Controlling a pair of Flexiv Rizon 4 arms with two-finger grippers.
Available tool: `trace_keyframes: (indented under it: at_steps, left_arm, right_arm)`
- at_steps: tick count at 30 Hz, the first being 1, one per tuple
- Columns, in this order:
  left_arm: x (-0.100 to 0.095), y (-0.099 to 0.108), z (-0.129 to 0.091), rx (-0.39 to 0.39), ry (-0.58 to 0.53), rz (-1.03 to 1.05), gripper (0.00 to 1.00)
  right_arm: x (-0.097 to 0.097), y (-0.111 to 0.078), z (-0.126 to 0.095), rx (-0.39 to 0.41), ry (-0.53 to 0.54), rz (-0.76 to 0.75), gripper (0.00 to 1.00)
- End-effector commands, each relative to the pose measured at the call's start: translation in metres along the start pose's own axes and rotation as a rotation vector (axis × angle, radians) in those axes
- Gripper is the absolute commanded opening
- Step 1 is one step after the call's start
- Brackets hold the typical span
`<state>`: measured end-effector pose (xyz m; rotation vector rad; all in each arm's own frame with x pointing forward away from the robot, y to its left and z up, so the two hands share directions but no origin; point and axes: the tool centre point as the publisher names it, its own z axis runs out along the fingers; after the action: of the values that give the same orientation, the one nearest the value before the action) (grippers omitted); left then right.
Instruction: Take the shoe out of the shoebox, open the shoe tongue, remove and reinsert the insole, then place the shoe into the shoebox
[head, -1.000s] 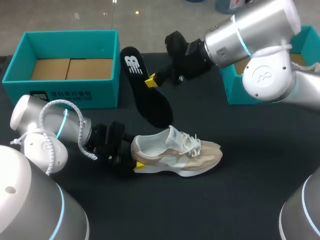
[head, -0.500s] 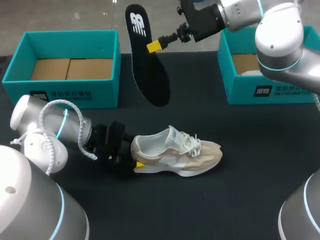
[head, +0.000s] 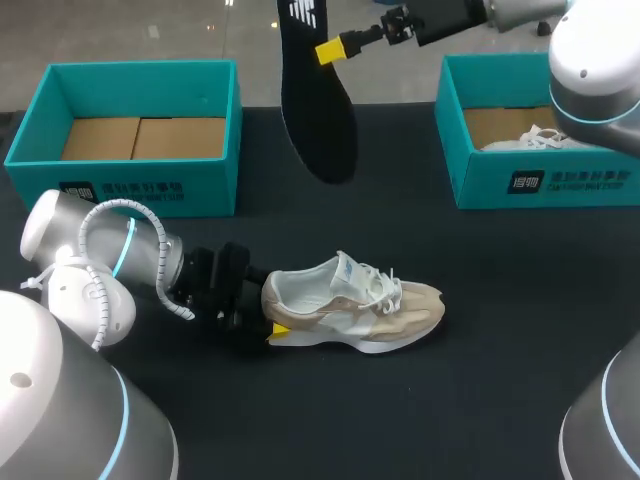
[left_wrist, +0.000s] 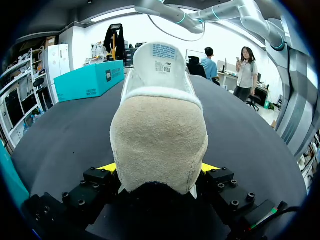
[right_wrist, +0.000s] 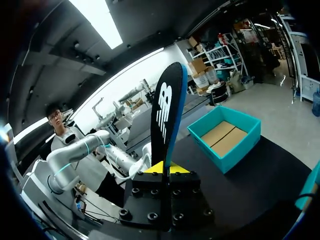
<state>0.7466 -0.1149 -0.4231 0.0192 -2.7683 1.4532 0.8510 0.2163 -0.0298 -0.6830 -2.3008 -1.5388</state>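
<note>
A beige and white shoe (head: 350, 303) lies on its sole on the black table, toe to the right. My left gripper (head: 268, 315) holds its heel, a yellow tip against each side. The left wrist view has the suede heel (left_wrist: 159, 140) filling the space between the left gripper's (left_wrist: 159, 172) fingers. High over the table's far middle, my right gripper (head: 335, 48) is shut on the black insole (head: 318, 110), which hangs toe down. In the right wrist view the insole (right_wrist: 167, 110) stands up out of the shut right gripper (right_wrist: 164, 168).
A teal shoebox (head: 140, 70) with a bare cardboard floor stands at the back left. A second teal box (head: 520, 180) at the back right holds another white shoe (head: 530, 138). My right arm crosses above that box.
My right arm has carried the insole up and to the right. The left gripper and the shoe have stayed put.
</note>
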Motion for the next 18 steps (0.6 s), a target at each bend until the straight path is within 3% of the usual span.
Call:
trace_keyframes:
  at_steps: [1, 13, 18]
  left_arm:
    - [0.000, 0.002, 0.002, -0.003, -0.002, 0.000, 0.00]
    - [0.000, 0.002, 0.002, -0.003, -0.002, 0.000, 0.00]
    - [0.000, 0.002, 0.002, -0.003, -0.002, 0.000, 0.00]
  right_arm:
    - [0.003, -0.003, -0.001, -0.003, -0.013, 0.002, 0.00]
    - [0.003, -0.003, -0.001, -0.003, -0.013, 0.002, 0.00]
    - [0.019, -0.014, -0.023, 0.033, -0.012, 0.000, 0.00]
